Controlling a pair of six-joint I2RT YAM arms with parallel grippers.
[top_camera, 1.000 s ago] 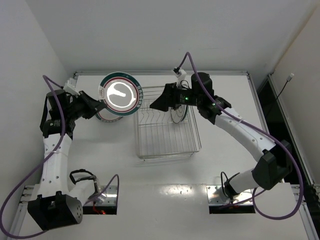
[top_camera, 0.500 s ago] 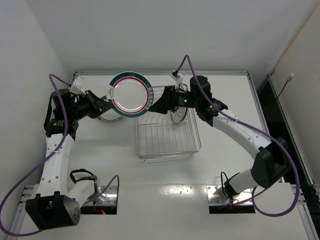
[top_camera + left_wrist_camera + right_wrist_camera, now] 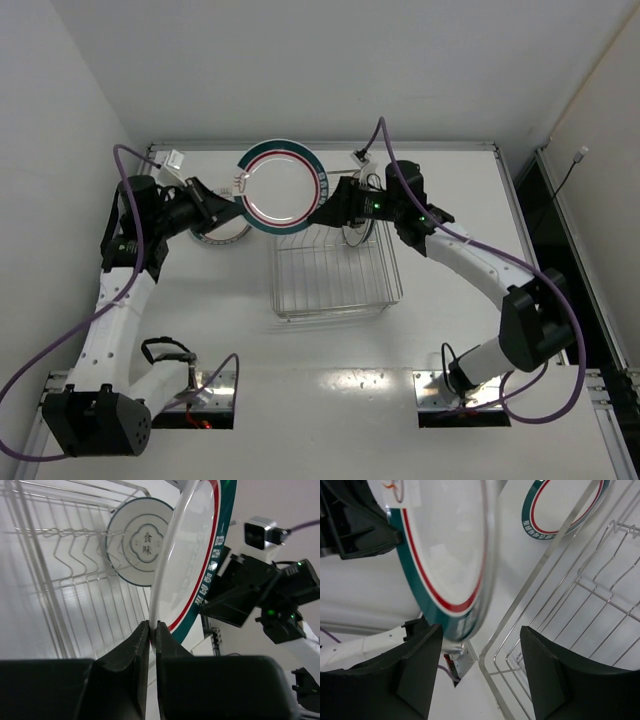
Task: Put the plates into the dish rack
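Observation:
My left gripper is shut on the left rim of a white plate with a teal-and-red rim band, holding it on edge above the table by the dish rack's far left corner. In the left wrist view both fingers pinch that plate. My right gripper stands open at the plate's right edge; the rim hangs just above its gap, nearer the left finger. A white plate with black centre marks stands upright in the rack.
A second teal-and-red banded plate lies flat on the table beneath my left arm, also seen as a plate past the rack's wire rim. White walls close in behind and on both sides.
My left arm has carried the banded plate to the right, toward the rack's far corner. My right gripper has come down to meet the plate's right edge.

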